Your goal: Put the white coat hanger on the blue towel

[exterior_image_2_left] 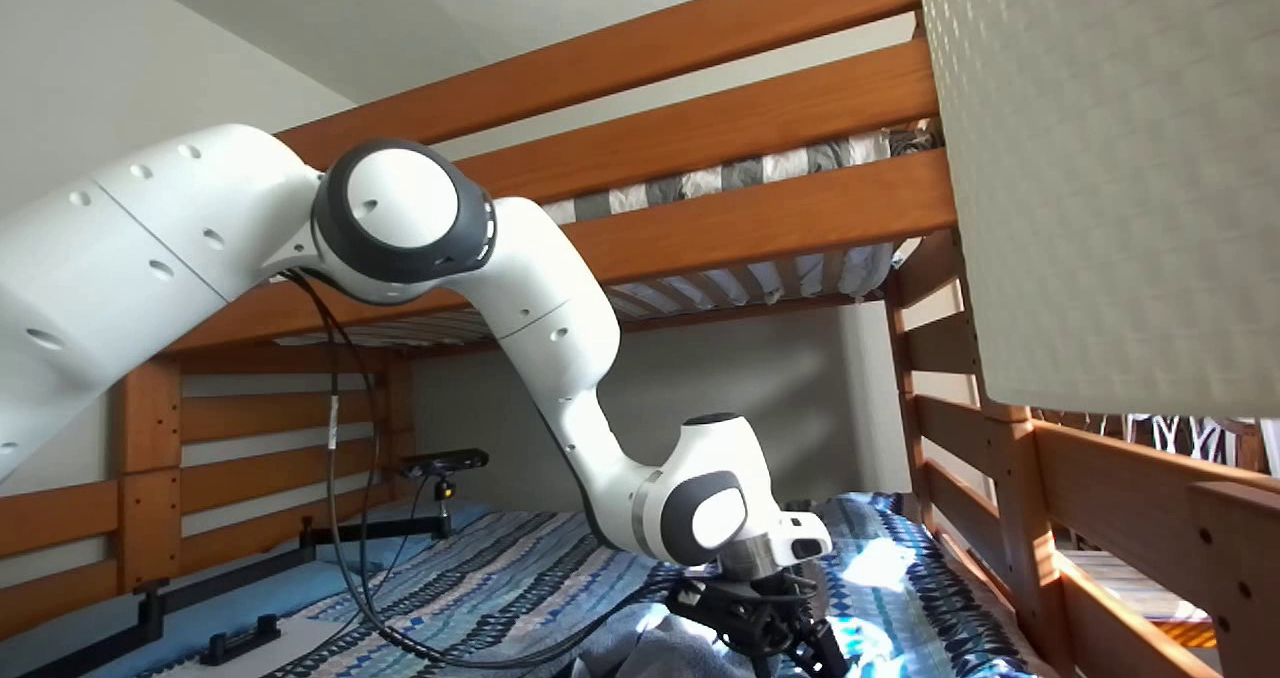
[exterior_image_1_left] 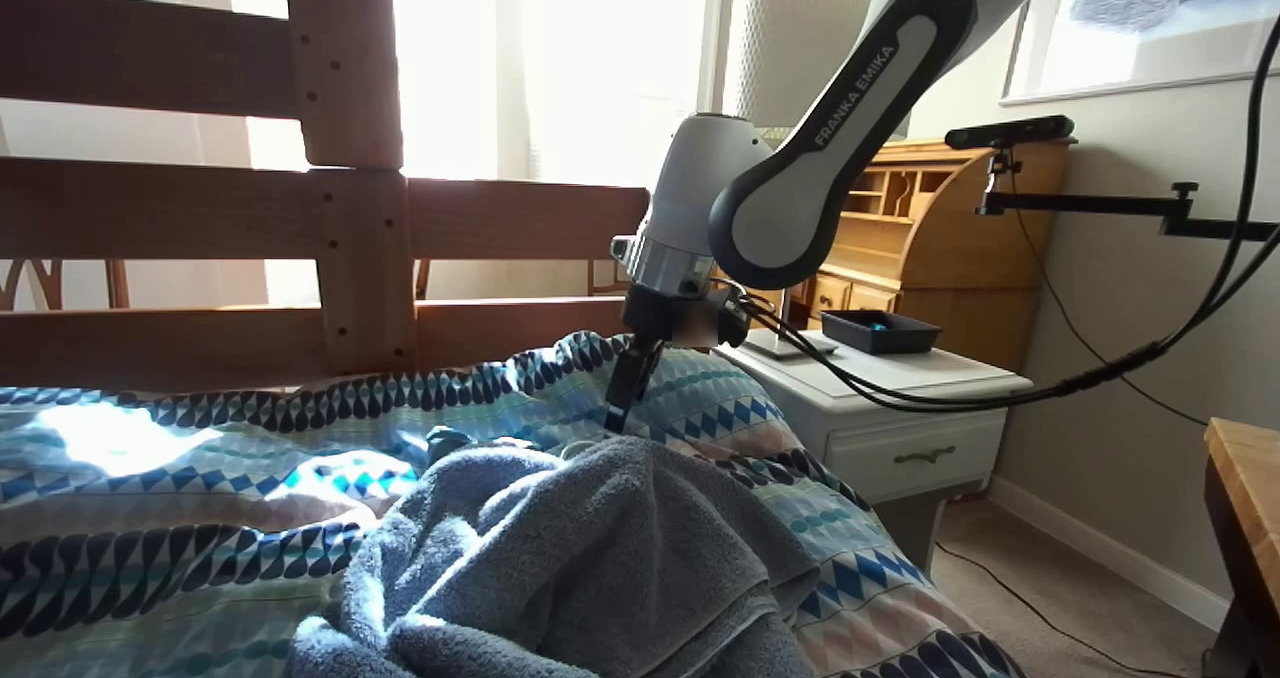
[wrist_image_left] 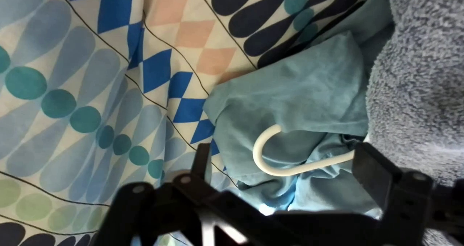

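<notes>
The white coat hanger (wrist_image_left: 308, 166) shows its curved hook in the wrist view, lying over a crumpled teal cloth (wrist_image_left: 301, 90). The rest of its body is hidden behind my right-hand finger and the towel. The fluffy grey-blue towel (wrist_image_left: 417, 93) fills the right side of the wrist view; it lies heaped on the bed in an exterior view (exterior_image_1_left: 640, 538). My gripper (wrist_image_left: 285, 159) is open, with the hook between and below its spread fingers. In an exterior view my gripper (exterior_image_1_left: 617, 420) points down just behind the towel heap.
A patterned bedspread (exterior_image_1_left: 200, 558) covers the bed. A wooden bed frame (exterior_image_1_left: 360, 258) stands behind, with an upper bunk rail (exterior_image_2_left: 700, 238) overhead. A white nightstand (exterior_image_1_left: 920, 428) holds a black tray (exterior_image_1_left: 880, 332) and a lamp (exterior_image_1_left: 790, 48). Cables (exterior_image_1_left: 1000, 398) hang from the arm.
</notes>
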Robot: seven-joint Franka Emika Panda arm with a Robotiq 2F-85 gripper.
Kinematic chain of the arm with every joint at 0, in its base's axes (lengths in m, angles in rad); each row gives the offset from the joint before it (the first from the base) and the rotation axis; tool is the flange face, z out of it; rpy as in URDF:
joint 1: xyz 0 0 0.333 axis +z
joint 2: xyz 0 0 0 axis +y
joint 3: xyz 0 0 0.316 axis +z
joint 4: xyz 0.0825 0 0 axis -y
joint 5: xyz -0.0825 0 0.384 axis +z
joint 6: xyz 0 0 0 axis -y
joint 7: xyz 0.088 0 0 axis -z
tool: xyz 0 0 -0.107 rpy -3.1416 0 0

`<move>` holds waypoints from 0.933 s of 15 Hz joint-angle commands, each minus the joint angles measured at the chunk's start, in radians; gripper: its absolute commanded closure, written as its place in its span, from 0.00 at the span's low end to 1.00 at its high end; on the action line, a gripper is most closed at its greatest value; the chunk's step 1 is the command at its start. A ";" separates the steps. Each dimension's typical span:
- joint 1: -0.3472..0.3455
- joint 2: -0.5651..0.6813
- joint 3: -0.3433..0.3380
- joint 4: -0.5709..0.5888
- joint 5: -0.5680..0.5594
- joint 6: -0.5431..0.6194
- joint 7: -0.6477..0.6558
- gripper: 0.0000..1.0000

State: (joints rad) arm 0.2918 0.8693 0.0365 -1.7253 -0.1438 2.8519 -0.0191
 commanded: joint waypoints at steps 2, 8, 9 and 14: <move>0.010 0.077 -0.002 0.106 -0.023 -0.024 -0.024 0.00; 0.010 0.137 -0.005 0.189 -0.022 -0.045 -0.044 0.00; 0.011 0.146 -0.007 0.201 -0.023 -0.048 -0.046 0.01; 0.008 0.182 -0.006 0.258 -0.025 -0.069 -0.060 0.21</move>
State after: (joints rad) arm 0.2990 1.0068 0.0328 -1.5404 -0.1444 2.8146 -0.0686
